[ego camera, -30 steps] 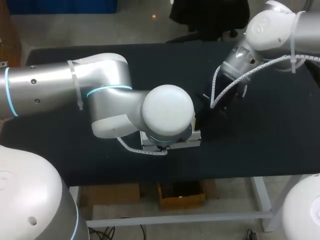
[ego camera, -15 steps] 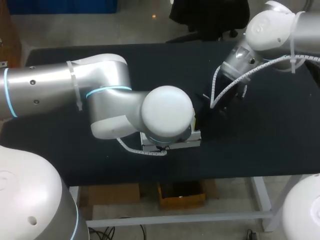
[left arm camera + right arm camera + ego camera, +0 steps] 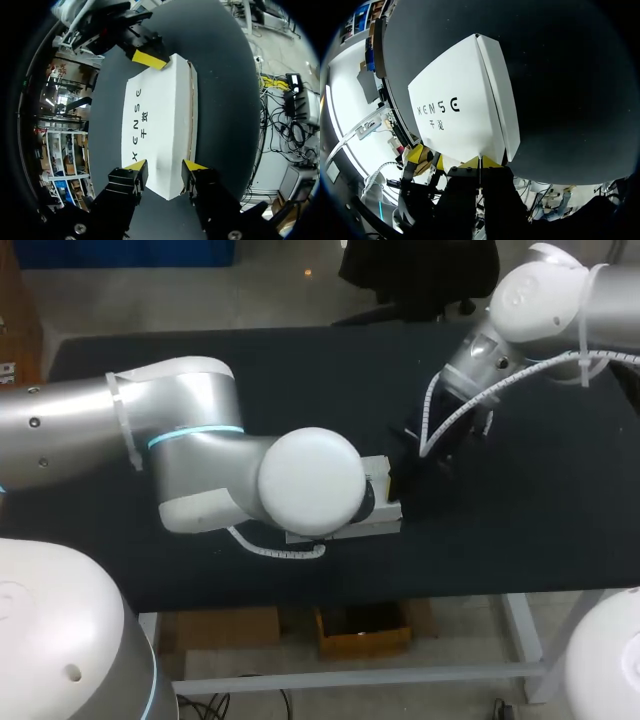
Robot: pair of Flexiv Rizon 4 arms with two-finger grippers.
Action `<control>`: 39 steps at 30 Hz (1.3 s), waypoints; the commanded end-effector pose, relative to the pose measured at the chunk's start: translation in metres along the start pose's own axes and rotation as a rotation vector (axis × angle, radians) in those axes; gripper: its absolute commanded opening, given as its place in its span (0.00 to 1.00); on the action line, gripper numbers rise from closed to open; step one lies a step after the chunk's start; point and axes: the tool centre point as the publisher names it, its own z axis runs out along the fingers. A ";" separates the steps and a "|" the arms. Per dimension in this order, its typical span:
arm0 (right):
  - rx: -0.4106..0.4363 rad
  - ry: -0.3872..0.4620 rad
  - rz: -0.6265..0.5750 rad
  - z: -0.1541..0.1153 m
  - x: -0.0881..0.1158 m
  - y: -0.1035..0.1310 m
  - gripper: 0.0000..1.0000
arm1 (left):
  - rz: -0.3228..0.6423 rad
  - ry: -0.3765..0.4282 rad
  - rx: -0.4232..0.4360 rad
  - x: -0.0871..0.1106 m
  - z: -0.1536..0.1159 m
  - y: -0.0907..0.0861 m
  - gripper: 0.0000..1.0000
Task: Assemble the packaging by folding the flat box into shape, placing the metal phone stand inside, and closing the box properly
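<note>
Closed white box on black table, a gripper at each end, contents hidden.
Head: L arm covers box's left part. L wrist: left gripper spread, straddling box's near end; dark lettering on lid. R wrist: right gripper clenched, tips against box edge.

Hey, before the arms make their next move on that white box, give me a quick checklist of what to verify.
1. Box folded into shape, lying flat on the table: ok.
2. Left gripper open over the box's near end: ok.
3. Right gripper shut at the opposite end; actual grip on cardboard: cannot tell.
4. Phone stand inside: cannot tell, none visible.
5. Long side seam fully closed: cannot tell.
</note>
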 end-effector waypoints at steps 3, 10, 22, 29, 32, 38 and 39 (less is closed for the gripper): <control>0.005 -0.002 -0.003 0.001 0.000 0.001 0.00 | -0.071 0.024 0.089 -0.009 -0.018 0.017 0.31; 0.006 -0.002 -0.004 0.002 0.001 0.001 0.00 | -0.198 0.115 0.166 -0.025 -0.019 0.024 0.00; 0.006 -0.001 -0.003 0.002 -0.001 0.001 0.00 | -0.230 0.242 0.150 -0.022 0.012 0.021 0.00; 0.007 -0.004 0.000 0.003 -0.002 0.001 0.00 | -0.230 0.277 0.149 -0.020 0.022 0.021 0.00; 0.005 -0.003 0.002 0.003 -0.002 0.000 0.00 | -0.221 0.278 0.154 -0.018 0.020 0.021 0.00; 0.005 -0.003 0.003 0.004 -0.003 0.000 0.00 | -0.215 0.280 0.141 -0.012 0.024 0.022 0.00; 0.006 -0.004 0.003 0.006 -0.003 0.000 0.00 | -0.217 0.284 0.140 -0.011 0.025 0.023 0.00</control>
